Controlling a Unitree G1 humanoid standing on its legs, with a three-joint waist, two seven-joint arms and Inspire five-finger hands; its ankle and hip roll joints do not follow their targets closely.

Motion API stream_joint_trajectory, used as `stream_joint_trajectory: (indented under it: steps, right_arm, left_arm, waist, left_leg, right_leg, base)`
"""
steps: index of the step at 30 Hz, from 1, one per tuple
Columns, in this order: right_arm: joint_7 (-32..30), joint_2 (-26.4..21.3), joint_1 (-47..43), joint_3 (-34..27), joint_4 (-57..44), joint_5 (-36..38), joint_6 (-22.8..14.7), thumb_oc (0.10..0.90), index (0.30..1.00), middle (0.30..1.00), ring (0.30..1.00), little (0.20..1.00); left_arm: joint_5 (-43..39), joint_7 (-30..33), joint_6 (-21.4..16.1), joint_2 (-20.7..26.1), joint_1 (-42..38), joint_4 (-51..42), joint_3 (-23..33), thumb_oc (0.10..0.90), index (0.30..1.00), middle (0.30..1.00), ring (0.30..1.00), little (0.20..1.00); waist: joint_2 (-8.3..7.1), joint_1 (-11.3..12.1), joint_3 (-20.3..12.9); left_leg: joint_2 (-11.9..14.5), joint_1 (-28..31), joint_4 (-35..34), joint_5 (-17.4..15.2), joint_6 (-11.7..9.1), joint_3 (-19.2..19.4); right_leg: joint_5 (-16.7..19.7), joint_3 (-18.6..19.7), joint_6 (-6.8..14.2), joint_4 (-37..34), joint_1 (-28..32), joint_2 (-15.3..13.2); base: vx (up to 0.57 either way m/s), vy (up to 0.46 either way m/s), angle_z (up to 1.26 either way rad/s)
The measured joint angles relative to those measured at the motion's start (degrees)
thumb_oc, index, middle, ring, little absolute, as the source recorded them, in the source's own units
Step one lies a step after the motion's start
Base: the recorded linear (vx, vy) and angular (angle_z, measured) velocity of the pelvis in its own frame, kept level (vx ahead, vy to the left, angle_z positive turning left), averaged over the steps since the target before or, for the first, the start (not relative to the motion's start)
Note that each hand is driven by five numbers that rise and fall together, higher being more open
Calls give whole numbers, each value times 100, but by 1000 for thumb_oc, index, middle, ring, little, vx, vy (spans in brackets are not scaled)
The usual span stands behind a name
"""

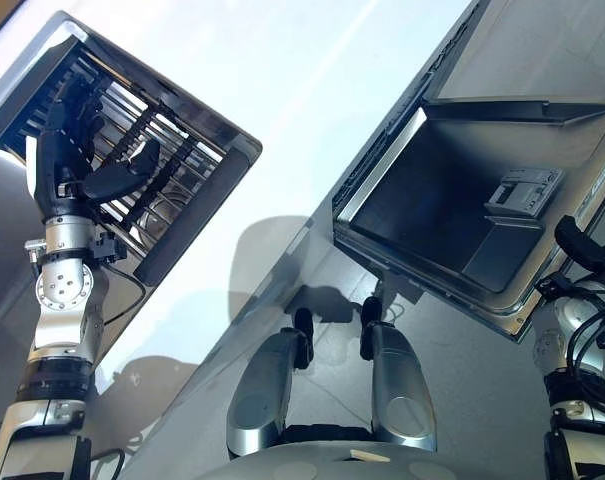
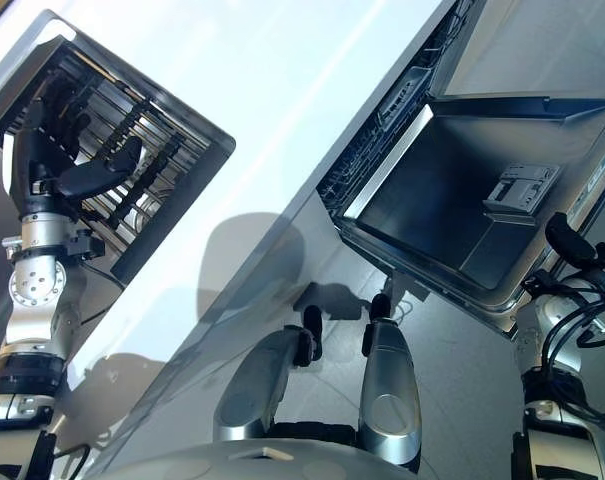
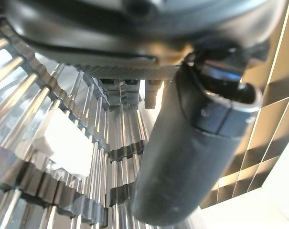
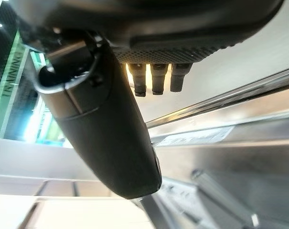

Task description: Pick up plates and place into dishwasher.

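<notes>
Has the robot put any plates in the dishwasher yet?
Not yet, it seems. The dishwasher door is already open. The left hand is over the dish rack with straight fingers, holding nothing. The right hand is moving by the door, empty too. I can't make out a plate for sure, so picking and loading are left.

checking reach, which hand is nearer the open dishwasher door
Right. The right hand is moving beside the dishwasher door; the left hand is over the dish rack, far across.
</notes>
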Motion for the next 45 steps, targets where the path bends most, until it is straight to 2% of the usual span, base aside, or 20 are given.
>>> stream_joint_trajectory:
  steps: [4,9,12,16,19,26,30,33,37,43,45]
  right_arm:
    - [295,-30,-207,63,235,462,190,800,900,900,900,900]
    - [577,-81,-431,66,572,941,189,800,900,900,900,900]
    - [1121,-291,-423,72,718,1269,304,800,900,900,900,900]
    - [2370,-679,-392,45,1067,1972,680,800,900,900,900,900]
    - [2985,-884,-380,49,1269,2210,889,800,900,900,900,900]
    - [3558,-1123,-239,172,1182,2360,1268,800,900,900,900,900]
    - [3720,-1254,124,217,441,2667,1542,800,900,900,900,900]
    - [3995,-1210,296,227,-85,3052,1576,800,900,900,900,900]
    - [4250,-742,332,235,-996,3482,1568,800,900,900,900,900]
    - [4378,16,231,376,-2546,3475,1565,800,900,900,900,900]
    - [4493,154,-12,650,-2919,3293,1601,800,900,900,900,900]
  left_arm:
    - [0,0,11,122,-146,0,-85,800,900,900,900,900]
    - [1,8,52,330,-332,2,-269,800,900,900,900,900]
    - [0,14,92,373,-370,18,-279,800,900,900,900,900]
    - [1,-12,192,453,-427,34,-280,800,900,900,900,900]
    - [1,-56,254,569,-523,43,-280,800,900,900,900,900]
    - [6,-117,336,640,-627,96,-275,800,900,900,900,900]
    - [8,-137,336,664,-493,94,-218,800,900,900,900,900]
    - [9,-188,334,658,-242,164,-199,800,900,900,900,900]
    - [7,-187,307,705,-148,399,-132,800,900,900,900,900]
    - [5,-274,290,595,-436,584,-55,800,900,900,900,900]
    - [6,-279,290,492,-425,556,-61,800,900,900,900,900]
  waist:
    - [0,13,1]
    - [-5,40,5]
    - [-5,27,5]
    - [-31,-24,21]
    - [-45,-39,25]
    - [-47,-79,26]
    - [-59,-139,30]
    - [-78,-199,32]
    - [-158,-203,26]
    - [-205,-157,29]
    - [-208,-125,27]
  left_leg:
    - [0,-200,52,11,-7,-15]
    - [-2,-433,154,14,-3,-17]
    - [-13,-507,199,13,-2,-12]
    - [-51,-560,202,67,-10,-64]
    - [-90,-668,219,117,-38,-87]
    - [-87,-724,349,108,-55,-142]
    - [-79,-684,354,107,-59,-170]
    - [-65,-505,252,124,-100,-249]
    - [16,-274,59,196,-197,-307]
    - [12,-1,-304,395,-234,-449]
    - [9,169,-454,430,-241,-495]
  right_leg:
    - [0,-14,-4,36,-173,1]
    - [-1,-3,-6,122,-400,-10]
    - [-6,-5,-8,190,-472,-24]
    - [-9,-16,-12,265,-542,-53]
    - [-20,-23,-33,354,-660,-69]
    - [-42,-66,-69,474,-683,-80]
    - [-26,-60,-88,468,-649,-69]
    - [24,-119,-129,324,-468,-40]
    - [170,-168,-179,23,-235,67]
    - [332,-329,-227,-329,82,92]
    - [340,-369,-219,-464,261,107]
  base:
    - [-12,-73,4]
    - [3,-47,2]
    - [13,-21,0]
    - [-6,-47,4]
    - [-12,-30,7]
    - [1,0,3]
    - [10,7,-5]
    - [19,34,-20]
    - [19,54,-25]
    - [37,67,7]
    - [64,60,11]
